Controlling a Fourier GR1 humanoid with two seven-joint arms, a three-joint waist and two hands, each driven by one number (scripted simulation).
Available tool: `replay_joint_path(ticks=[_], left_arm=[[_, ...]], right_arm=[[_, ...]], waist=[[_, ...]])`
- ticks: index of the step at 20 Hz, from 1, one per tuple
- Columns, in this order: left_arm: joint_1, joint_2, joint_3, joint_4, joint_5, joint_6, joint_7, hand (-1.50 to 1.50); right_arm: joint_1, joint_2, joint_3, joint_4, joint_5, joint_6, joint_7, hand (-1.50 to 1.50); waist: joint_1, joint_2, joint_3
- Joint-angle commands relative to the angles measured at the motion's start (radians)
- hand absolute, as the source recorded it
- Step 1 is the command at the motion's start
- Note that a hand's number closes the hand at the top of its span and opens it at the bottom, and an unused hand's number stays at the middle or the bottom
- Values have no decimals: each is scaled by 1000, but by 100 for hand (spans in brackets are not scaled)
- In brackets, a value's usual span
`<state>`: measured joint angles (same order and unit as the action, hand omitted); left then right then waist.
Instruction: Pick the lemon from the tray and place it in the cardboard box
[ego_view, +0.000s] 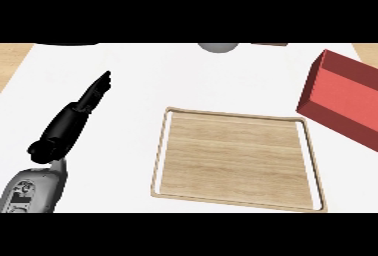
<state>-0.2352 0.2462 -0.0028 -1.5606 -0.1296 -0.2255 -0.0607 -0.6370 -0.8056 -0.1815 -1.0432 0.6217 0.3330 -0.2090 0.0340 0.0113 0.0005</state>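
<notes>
A white counter top (221, 80) is seen filling most of the frame, and tan strips are shown past its edges at the upper left and upper right. A shallow wooden tray (157, 165) with a raised rim is set at the centre and lower right of the frame, slightly turned, and its wood-grain floor is shown bare. A red box (347, 100) is placed at the right edge of the frame, tilted and cut off by that edge, just beside the tray's upper right corner but apart from it. The grey left forearm (33, 190) is brought in from the lower left corner, and the black left hand (70, 120) is held out over the counter, well left of the tray, with its fingers straight and pointed towards the upper right; nothing is held by it. A small grey rounded object (218, 47) is cut off at the top centre. The lemon's place cannot be told from this view.
</notes>
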Motion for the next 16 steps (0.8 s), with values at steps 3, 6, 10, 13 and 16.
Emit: replay_joint_path(ticks=[3,6,10,13,16], left_arm=[[58,10,-11,-24,8,-36,-42,0],[-10,-5,1,18,-11,-3,-11,0],[-27,-18,-4,50,-24,7,-25,0],[22,-34,-20,11,-21,6,-19,0],[18,-31,-26,-38,-11,-7,10,0]], right_arm=[[-77,-70,67,313,92,41,-182,150],[-84,-110,131,390,166,66,-255,150],[-131,-126,157,527,193,112,-396,-150],[-174,-132,154,597,198,107,-515,-150],[-220,-109,98,626,135,116,-581,-150]], waist=[[22,5,1],[8,6,1],[9,7,2],[18,5,2],[30,5,4]])
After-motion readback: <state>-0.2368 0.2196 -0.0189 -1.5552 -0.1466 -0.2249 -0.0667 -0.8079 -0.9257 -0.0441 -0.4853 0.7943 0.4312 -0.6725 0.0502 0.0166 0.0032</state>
